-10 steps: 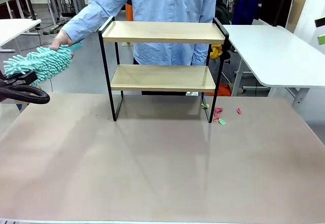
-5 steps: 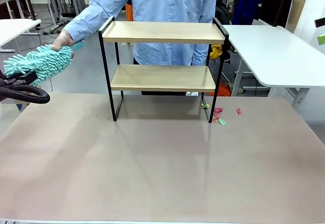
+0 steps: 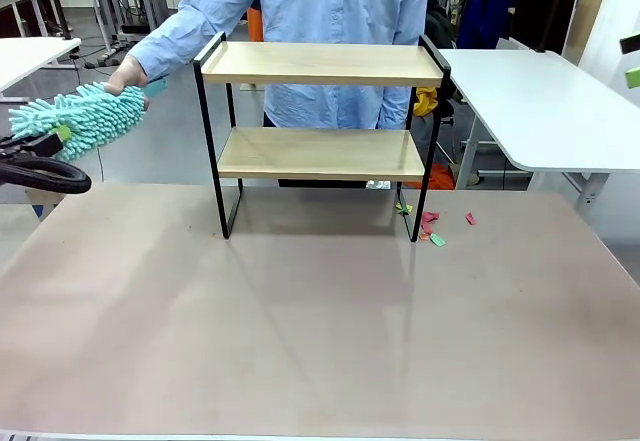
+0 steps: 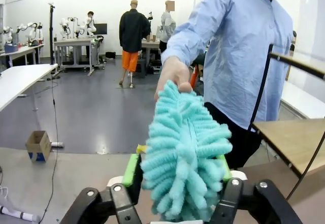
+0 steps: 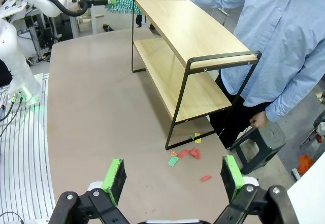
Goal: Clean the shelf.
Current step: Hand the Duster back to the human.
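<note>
Basically, front view has the shelf standing on the desk toward its far side, person directly behind it. Two light wooden boards in a thin black frame, raised rails at each end, both boards bare. Small coloured scraps lie on the desk by its right foot.

Front view puts the left end effector at the picture's left edge, off the desk corner, with the teal duster above it; how wide it stands can't be read there. Left wrist view settles it: green pads sit either side of the duster's fluffy head with the jaws spread wide, and the person's hand holds the far end of the duster. Whether the pads touch the fibres, can't tell.

Right wrist view gives the shelf from its end, looking along both boards, scraps beside the near foot, the left arm and duster past the far end. Right end effector is wide open, nothing between its pads, above the desk and well apart from the shelf.
</note>
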Motion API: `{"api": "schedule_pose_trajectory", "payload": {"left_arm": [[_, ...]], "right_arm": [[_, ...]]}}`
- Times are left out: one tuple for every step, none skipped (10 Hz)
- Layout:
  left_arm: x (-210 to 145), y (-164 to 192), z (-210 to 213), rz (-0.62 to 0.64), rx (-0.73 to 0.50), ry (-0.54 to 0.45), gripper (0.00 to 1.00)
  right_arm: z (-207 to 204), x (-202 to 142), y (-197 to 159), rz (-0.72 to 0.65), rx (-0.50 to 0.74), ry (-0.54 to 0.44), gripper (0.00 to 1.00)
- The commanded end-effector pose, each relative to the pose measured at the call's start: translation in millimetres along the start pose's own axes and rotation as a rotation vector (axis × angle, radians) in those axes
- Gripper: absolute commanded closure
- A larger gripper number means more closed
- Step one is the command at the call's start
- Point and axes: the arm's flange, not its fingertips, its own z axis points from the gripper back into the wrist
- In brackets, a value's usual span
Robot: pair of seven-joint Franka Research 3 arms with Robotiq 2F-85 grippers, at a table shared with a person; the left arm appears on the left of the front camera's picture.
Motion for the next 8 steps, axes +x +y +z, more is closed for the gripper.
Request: {"api": "schedule_pose_trajectory", "payload": {"left_arm": [[45.7,-9.2,17.1,0.100,-0.034,-0.008,0.00],[72.1,-10.7,28.8,0.140,-0.054,-0.012,0.00],[100.7,-11.4,42.1,0.164,-0.052,-0.037,0.00],[137.7,-6.9,63.7,0.227,-0.055,-0.086,0.00],[165.7,0.2,83.7,0.277,-0.049,-0.152,0.00],[186.5,8.3,101.3,0.322,-0.046,-0.191,0.00],[199.7,16.9,113.4,0.349,-0.038,-0.220,0.00],[208.0,25.0,122.6,0.375,-0.038,-0.234,0.00]], "right_arm": [[1.4,0.5,-1.9,0.022,0.000,-0.018,0.00],[1.4,0.5,-1.9,0.022,0.000,-0.018,0.00],[1.4,0.5,-1.9,0.022,0.000,-0.018,0.00],[1.4,0.5,-1.9,0.022,0.000,-0.018,0.00],[1.4,0.5,-1.9,0.022,0.000,-0.018,0.00],[1.4,0.5,-1.9,0.022,0.000,-0.018,0.00],[1.4,0.5,-1.9,0.022,0.000,-0.018,0.00],[1.4,0.5,-1.9,0.022,0.000,-0.018,0.00]]}}
